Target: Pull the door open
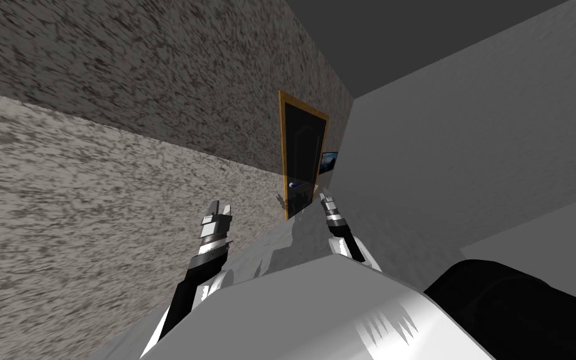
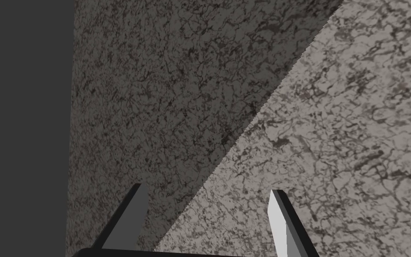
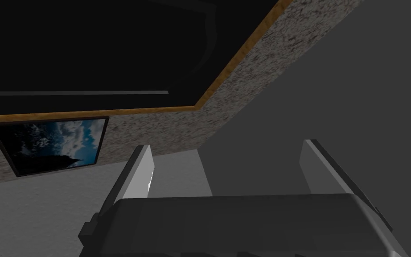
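Hovering with right gripper (image 1: 324,199) near dark door (image 1: 305,150), seemingly short of knob (image 1: 292,185); fingers spread, empty, like left gripper (image 1: 220,209).

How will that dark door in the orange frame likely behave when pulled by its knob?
The door looks like a rigid flat panel, so it would probably swing as one piece. Its knob looks small and round, likely slippery for the thin fingers of the right gripper.
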